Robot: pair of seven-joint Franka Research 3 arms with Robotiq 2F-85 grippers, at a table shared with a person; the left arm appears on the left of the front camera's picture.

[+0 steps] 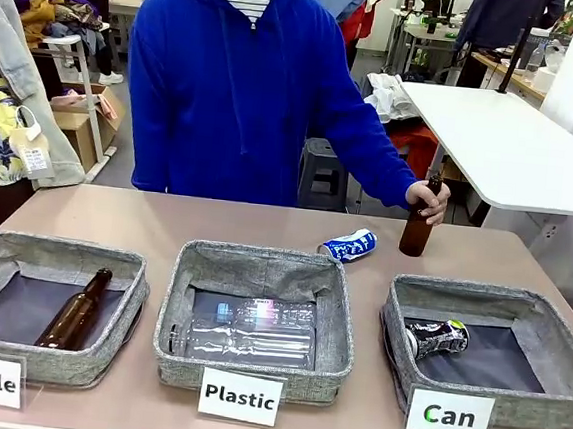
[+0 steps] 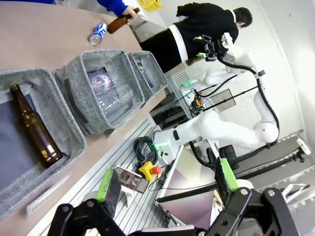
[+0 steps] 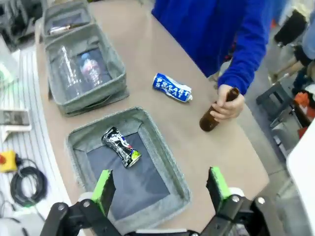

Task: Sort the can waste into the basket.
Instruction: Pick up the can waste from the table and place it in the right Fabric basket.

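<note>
A crushed black can (image 1: 436, 338) is contained in the grey fabric "Can" basket (image 1: 460, 295); left pincer (image 2: 165, 174) and right pincer (image 3: 159, 178) are held wide.

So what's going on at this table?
A sorting job. One crushed can lies in the Can basket; a blue can lies on the table beyond the Plastic basket. A person holds a brown bottle upright on the table. The robot's right hand is open, off to the side of the Can basket.

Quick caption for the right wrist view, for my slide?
Open right gripper off to the side of the basket holding one crushed can; a blue can lies on the table.
</note>
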